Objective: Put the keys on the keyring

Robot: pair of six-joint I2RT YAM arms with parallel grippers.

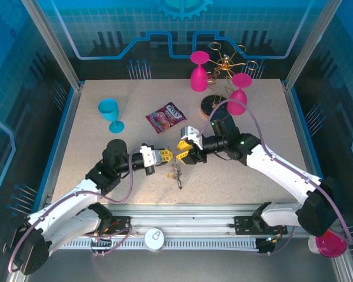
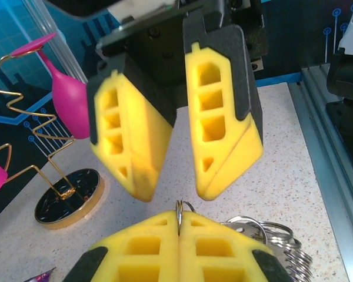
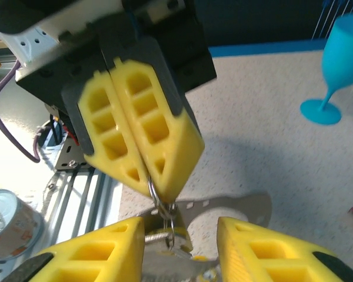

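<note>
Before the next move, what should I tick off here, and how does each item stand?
1. Left gripper shut on the keyring: ok.
2. Right gripper open, a finger on either side of the keys: ok.
3. A key started onto the keyring: cannot tell.
4. Snack packet apart from both arms: ok.
5. Blue glass upright, away from the work: ok.

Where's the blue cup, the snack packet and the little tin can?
blue cup [image 1: 108, 108]: view from above, on its bowl.
snack packet [image 1: 166, 117]: view from above, on the middle of the packet.
tin can [image 1: 155, 238]: view from above, on its lid.
</note>
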